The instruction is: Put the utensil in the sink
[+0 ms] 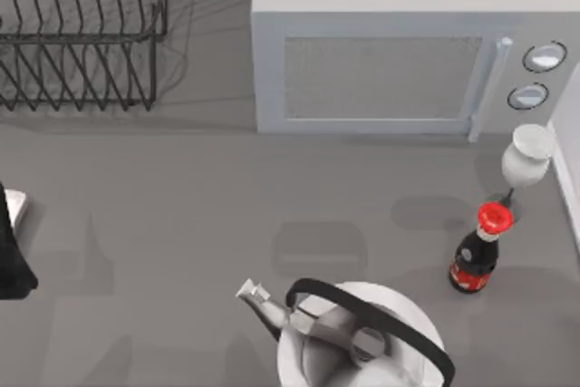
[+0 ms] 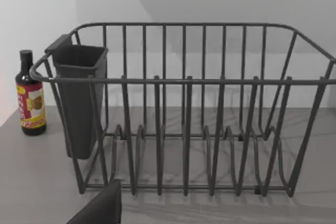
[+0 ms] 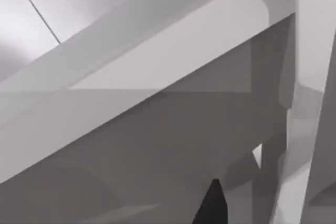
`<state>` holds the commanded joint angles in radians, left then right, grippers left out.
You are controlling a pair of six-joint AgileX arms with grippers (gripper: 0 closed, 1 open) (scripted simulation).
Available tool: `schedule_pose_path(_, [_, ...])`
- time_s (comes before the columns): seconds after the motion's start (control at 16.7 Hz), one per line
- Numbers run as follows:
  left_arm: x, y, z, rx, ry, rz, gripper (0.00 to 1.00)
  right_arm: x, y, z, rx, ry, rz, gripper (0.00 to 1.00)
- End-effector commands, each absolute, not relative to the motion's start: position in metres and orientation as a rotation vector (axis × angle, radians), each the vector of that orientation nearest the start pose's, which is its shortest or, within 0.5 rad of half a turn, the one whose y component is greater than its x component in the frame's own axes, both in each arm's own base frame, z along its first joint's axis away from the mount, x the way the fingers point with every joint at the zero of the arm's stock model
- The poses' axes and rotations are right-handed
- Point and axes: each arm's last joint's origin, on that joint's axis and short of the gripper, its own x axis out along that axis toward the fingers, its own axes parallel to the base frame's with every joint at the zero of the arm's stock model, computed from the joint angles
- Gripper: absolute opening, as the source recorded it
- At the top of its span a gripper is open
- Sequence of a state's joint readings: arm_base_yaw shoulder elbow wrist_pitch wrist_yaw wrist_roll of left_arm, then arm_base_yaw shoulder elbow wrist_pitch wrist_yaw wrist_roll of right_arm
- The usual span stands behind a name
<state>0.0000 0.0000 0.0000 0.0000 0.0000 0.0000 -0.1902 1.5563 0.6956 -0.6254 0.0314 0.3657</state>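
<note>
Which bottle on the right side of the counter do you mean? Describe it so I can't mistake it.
Start at the microwave at the back of the counter. In front of its right end, near its dials, stands a white wine glass; just in front of that is the bottle. It is dark, with a red cap and a red label.

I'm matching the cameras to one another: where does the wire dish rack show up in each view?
Top view: dish rack in the upper left corner, left of the microwave.
Left wrist view: the rack seen head-on and close, a dark bottle beside it.
Right wrist view: pale angled panels instead.
Shared landmark: the grey counter under the rack.
</note>
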Motion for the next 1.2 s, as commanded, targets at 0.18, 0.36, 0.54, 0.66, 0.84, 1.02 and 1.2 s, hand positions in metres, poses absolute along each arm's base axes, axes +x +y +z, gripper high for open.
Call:
schedule_pose_path(0.18, [0.106, -0.001, 0.16, 0.0, 0.0, 0.0, 1.0, 0.236, -0.046, 0.14, 0.41, 1.437, -0.447, 0.0])
schedule_pose_path(0.36, [0.106, -0.001, 0.16, 0.0, 0.0, 0.0, 1.0, 0.235, -0.045, 0.172, 0.409, 1.465, -0.45, 0.0])
schedule_pose_path(0.54, [0.106, -0.001, 0.16, 0.0, 0.0, 0.0, 1.0, 0.231, -0.045, 0.203, 0.41, 1.457, -0.45, 0.0])
schedule_pose_path(0.66, [0.106, -0.001, 0.16, 0.0, 0.0, 0.0, 1.0, 0.229, -0.045, 0.214, 0.41, 1.442, -0.448, 0.0])
schedule_pose_path(0.84, [0.106, -0.001, 0.16, 0.0, 0.0, 0.0, 1.0, 0.229, -0.045, 0.214, 0.41, 1.442, -0.448, 0.0])
schedule_pose_path(1.02, [0.106, -0.001, 0.16, 0.0, 0.0, 0.0, 1.0, 0.232, -0.045, 0.213, 0.412, 1.45, -0.45, 0.0])
schedule_pose_path(1.2, [0.106, -0.001, 0.16, 0.0, 0.0, 0.0, 1.0, 0.251, -0.048, 0.218, 0.416, 1.481, -0.462, 0.0])
